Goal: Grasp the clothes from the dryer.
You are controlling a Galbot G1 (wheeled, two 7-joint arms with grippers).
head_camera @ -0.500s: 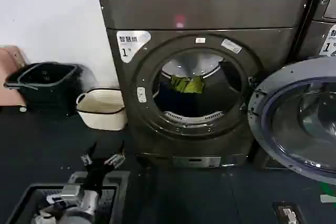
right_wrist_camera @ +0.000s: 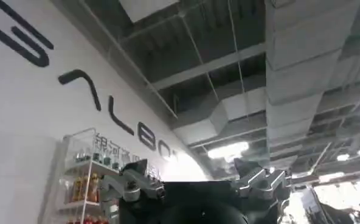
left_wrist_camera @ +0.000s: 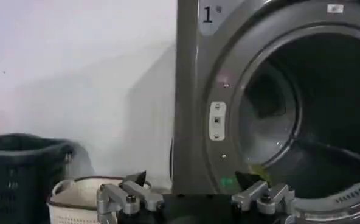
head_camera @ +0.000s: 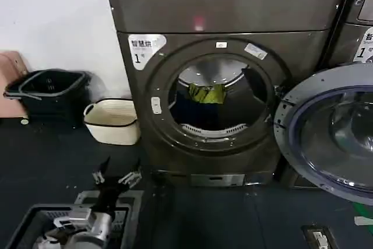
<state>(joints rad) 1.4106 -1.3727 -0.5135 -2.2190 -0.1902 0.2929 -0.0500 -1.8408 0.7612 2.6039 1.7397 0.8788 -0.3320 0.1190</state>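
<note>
Clothes (head_camera: 207, 93) wait in the open dryer (head_camera: 224, 13)
Soft, light; pinch a top fold, between one and two o'clock from the spread left gripper (head_camera: 116, 177)

dryer (head_camera: 224, 80) door (head_camera: 332, 132) cut off, dark clothes (head_camera: 189, 112) indistinct

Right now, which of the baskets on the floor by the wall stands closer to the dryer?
The cream basket. It sits just beside the dryer on its left, while the black basket stands farther out along the wall.

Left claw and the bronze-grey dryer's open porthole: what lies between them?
Head view: bare dark floor separates the open left claw from the dryer; nothing blocks the way.
</note>
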